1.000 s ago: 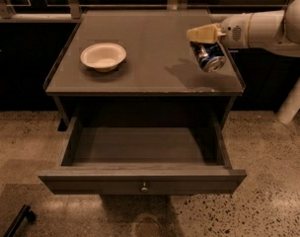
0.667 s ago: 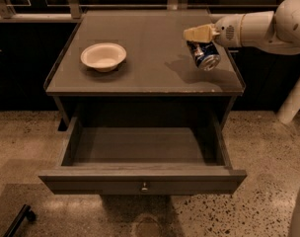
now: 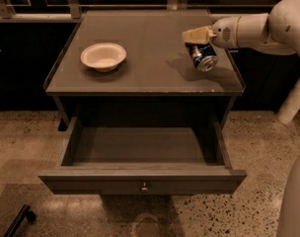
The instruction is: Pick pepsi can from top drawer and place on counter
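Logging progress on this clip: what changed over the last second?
The hand carried the can slightly toward the bowl, over the counter's right side, still gripping it tilted. The bowl and the open drawer stayed put.

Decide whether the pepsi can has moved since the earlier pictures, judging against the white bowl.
Yes. The pepsi can, held tilted in the gripper over the counter's right side, has shifted slightly left, towards the white bowl, which sits unmoved.
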Controlling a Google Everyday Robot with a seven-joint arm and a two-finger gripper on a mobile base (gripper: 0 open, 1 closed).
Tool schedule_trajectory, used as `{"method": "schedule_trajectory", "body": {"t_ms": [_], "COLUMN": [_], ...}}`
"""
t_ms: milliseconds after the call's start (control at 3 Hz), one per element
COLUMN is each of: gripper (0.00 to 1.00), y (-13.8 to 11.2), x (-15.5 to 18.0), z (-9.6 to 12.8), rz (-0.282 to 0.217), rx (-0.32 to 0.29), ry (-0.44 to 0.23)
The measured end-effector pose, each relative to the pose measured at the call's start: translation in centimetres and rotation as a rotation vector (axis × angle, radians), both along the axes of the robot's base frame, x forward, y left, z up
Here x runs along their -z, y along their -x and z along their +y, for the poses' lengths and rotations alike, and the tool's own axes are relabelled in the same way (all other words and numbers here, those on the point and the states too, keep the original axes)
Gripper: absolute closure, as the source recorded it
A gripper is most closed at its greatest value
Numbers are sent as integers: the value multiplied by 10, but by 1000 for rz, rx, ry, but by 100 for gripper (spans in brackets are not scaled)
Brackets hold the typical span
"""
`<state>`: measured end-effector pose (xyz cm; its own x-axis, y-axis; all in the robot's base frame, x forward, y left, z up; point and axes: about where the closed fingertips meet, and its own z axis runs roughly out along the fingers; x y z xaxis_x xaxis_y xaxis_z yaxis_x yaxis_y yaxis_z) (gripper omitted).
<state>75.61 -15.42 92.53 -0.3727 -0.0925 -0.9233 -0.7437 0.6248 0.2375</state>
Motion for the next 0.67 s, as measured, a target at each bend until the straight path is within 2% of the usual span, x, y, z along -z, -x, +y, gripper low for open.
{"method": "schedule_trajectory", "body": {"t_ms": [667], "gripper": [35], "y": [0], "x": [0], "z": [0], "rz": [0], "rx": [0], "ry": [0]}}
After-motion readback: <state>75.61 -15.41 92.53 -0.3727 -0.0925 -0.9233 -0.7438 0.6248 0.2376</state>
